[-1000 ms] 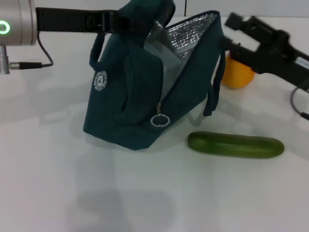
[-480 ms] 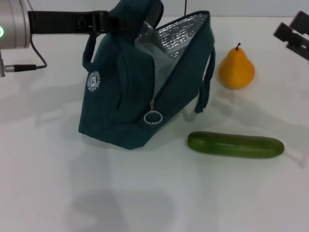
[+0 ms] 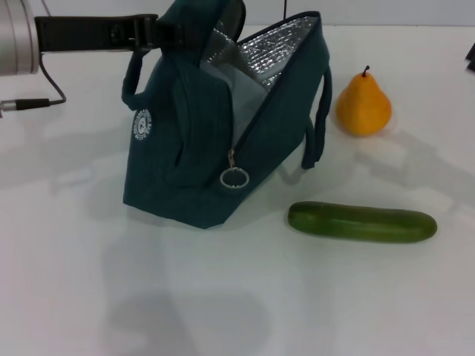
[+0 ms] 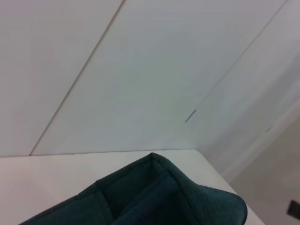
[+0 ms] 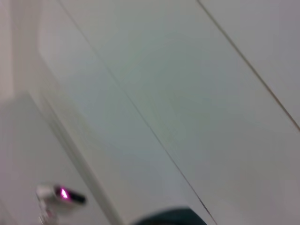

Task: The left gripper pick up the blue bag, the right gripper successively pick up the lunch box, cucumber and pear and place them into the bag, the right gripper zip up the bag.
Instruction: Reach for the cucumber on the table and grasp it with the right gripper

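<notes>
Here the blue bag (image 3: 200, 141) is sitting on the white table (image 3: 89, 282) left of centre in the head view, tipped so that its open mouth is facing the upper right and showing the silver foil lining (image 3: 267, 48). A round white logo (image 3: 141, 124) is showing on its left side, and a ring zipper pull (image 3: 234, 178) is hanging low on the front edge of the opening. One padded handle is drooping down the right side of the bag; the other is arching up at the upper left, where the left gripper (image 3: 159, 31) is reaching in from the upper left corner of the frame at the top edge of the bag. The fabric is hiding its fingertips, but it is clamping the bag. In the left wrist view only a dark teal corner of the bag (image 4: 154, 197) is showing along the bottom.

The cucumber (image 3: 361, 222) is lying flat on the table to the lower right of the bag, near it but apart. The pear (image 3: 363, 106) is standing upright to the right of the bag's mouth, above the cucumber in the frame and well apart from it.

A dark sliver at the right edge may belong to the right arm; its claw is out of view.
</notes>
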{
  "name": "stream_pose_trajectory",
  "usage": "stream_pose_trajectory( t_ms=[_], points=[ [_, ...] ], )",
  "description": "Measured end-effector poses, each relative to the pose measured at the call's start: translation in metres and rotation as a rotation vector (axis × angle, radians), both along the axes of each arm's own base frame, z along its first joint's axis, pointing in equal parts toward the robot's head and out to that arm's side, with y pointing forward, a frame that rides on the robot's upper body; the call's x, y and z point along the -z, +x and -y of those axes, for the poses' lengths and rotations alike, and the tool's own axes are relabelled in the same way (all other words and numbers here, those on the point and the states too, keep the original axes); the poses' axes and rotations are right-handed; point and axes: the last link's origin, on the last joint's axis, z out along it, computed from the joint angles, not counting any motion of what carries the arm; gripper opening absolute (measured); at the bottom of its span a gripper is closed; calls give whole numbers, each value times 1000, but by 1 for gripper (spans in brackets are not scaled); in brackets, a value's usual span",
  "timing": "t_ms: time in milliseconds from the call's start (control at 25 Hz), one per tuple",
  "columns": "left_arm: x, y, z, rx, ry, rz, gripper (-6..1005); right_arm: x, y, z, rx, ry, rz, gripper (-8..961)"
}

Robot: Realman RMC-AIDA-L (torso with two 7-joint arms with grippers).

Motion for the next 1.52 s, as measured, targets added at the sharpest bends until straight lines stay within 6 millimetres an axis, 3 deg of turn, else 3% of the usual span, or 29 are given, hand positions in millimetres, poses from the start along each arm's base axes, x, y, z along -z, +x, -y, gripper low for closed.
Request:
stream_pose_trajectory(
  t_ms=[160,600,760,1120,1320,1520],
  points=[
    [3,-5,0,-13,-7,9,54,-1,-2,-12,-44,-20,178,889],
    [5,-7,-4,-14,-1,20,54,2,-34,-57,-203,-80,764,885],
    [5,-7,-4,-13,0,18,54,1,-53,-67,-247,-68,969,884],
    [5,-7,-5,-8,-1,15,54,3,-116,-79,-314,-209,1151,884],
    [6,-4,-6,2,-2,14,54,20,-158,-75,-376,-329,1245,885],
    [8,-1,-9,8,-11,15,54,46,-176,-69,-399,-396,1347,885]
  ],
)
